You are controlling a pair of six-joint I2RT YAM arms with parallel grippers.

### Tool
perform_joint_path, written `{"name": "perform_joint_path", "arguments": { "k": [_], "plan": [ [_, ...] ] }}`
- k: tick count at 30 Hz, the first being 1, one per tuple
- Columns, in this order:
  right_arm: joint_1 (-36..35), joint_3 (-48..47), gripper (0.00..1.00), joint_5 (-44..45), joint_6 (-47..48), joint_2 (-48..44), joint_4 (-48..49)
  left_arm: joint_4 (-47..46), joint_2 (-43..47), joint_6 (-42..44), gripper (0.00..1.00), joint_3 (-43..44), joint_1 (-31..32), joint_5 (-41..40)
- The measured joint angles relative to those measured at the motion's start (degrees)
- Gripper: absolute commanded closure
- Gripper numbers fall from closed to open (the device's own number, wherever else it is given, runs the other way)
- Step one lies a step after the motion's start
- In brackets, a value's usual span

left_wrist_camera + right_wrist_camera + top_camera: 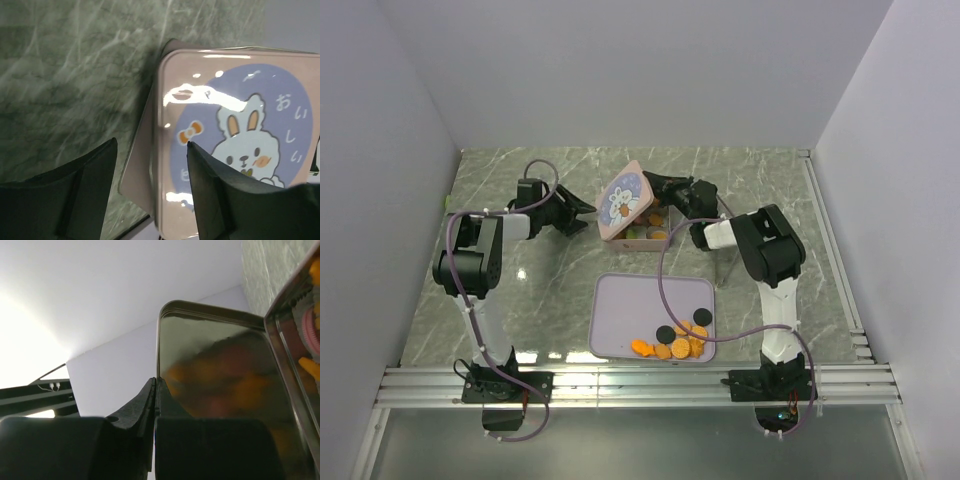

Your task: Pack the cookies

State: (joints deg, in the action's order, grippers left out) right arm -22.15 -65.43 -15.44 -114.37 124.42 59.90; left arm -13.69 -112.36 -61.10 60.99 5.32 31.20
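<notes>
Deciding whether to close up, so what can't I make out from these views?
- Tin contents: in the top view the tilted lid covers most; the right wrist view catches only a sliver.
- Right hand on the lid's rim: in the right wrist view its own fingers hide the contact.
- Cookies on the tray: too small to count in the top view; neither wrist view shows them.

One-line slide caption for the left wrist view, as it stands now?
Open left gripper hovers at the edge of the tilted pink tin lid printed with a white rabbit, grey marbled table behind.
</notes>
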Motion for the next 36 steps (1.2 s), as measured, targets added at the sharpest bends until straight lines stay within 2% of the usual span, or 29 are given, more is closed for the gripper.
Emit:
{"name": "perform_joint_path", "arguments": {
  "k": [6, 14, 35, 36],
  "plan": [
    [1.8, 2.5, 1.00, 0.0, 0.0, -0.9, 2.1, 2.3, -1.7, 1.7, 0.34, 2.1, 1.2, -0.7],
    [3.0, 8.3, 1.00, -0.2, -0.2, -3.0, 6.6, 0.4, -6.7, -0.1, 0.35, 7.1, 5.0, -0.7],
    [5.2, 15.7, 1.00, -2.1, -0.2, -4.7, 13.1, -0.2, -10.7, -2.0, 0.38, 14.5, 7.4, -0.8],
    [5.4, 16.2, 0.96, -2.3, -0.2, -4.9, 13.5, -0.3, -10.9, -2.1, 0.38, 14.6, 7.6, -0.6]
  ]
}}
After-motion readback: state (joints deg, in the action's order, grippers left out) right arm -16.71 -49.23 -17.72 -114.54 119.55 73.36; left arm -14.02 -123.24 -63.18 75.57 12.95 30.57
